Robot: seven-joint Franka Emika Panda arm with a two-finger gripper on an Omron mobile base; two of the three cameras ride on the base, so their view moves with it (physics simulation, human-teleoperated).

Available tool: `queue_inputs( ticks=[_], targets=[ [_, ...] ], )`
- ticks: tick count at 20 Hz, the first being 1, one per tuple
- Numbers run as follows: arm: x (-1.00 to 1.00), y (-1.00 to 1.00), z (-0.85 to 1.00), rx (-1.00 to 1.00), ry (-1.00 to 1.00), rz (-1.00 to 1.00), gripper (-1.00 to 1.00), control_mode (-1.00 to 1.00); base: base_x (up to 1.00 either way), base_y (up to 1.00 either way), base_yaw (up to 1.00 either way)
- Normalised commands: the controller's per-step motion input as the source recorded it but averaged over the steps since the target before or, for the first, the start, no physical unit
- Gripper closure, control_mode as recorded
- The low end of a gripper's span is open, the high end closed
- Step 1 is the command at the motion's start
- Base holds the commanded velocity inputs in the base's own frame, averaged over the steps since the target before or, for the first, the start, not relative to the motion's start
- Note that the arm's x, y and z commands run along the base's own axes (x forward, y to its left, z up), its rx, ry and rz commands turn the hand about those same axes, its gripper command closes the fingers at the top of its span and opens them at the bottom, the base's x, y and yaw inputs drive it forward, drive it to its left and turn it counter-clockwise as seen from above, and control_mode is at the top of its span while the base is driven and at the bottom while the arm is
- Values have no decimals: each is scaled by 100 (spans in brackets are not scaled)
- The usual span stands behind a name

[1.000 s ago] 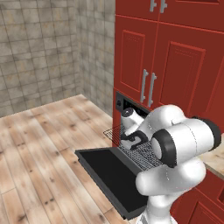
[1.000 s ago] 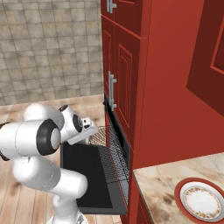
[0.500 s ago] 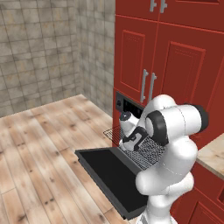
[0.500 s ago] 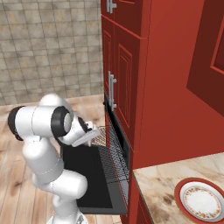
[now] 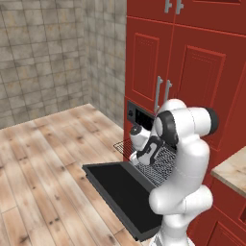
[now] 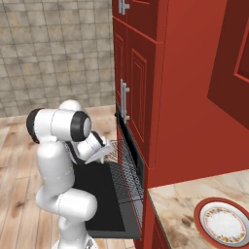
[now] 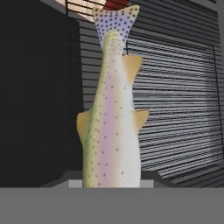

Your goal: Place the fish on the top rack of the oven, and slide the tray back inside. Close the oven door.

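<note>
Tiled wall (image 5: 43, 53) stands at the far left of the left base view, with wood floor (image 5: 33, 173) below it. Next comes the oven door (image 5: 120, 192), dropped flat and open, a black panel with grey edges. Above its inner end the top rack (image 5: 166, 166) is pulled out of the oven (image 5: 139, 115), its wire grid hanging over the door. The gripper (image 5: 139, 156) hovers low over the far left part of that rack, at the end of the bent white arm (image 5: 185, 144). Red cabinets (image 5: 192, 62) rise behind and to the right, and a stone counter (image 5: 235, 170) edge shows at the far right.

From the hand view, the fish (image 7: 111, 113) runs straight up from between the fingers, spotted tail (image 7: 116, 19) farthest away, body pale olive with a pink stripe. The jaws pinch it at its near end, though the fingertips themselves are hidden behind it. Rack bars lie behind the fish, so it is held above the rack; whether it touches the wires I cannot tell.

In the right base view a red-rimmed plate (image 6: 224, 224) sits on the counter at the lower right.
</note>
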Motion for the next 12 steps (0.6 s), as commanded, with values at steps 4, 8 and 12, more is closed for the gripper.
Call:
queue_inputs(
  ticks=[4, 8, 12],
  targets=[
    [37, -2, -28, 0, 0, -1, 100, -100, 0, 0, 0],
    [39, -4, -31, 0, 0, -1, 100, -100, 0, 0, 0],
    [39, 0, -36, 0, 0, -1, 100, -100, 0, 0, 0]
  ],
)
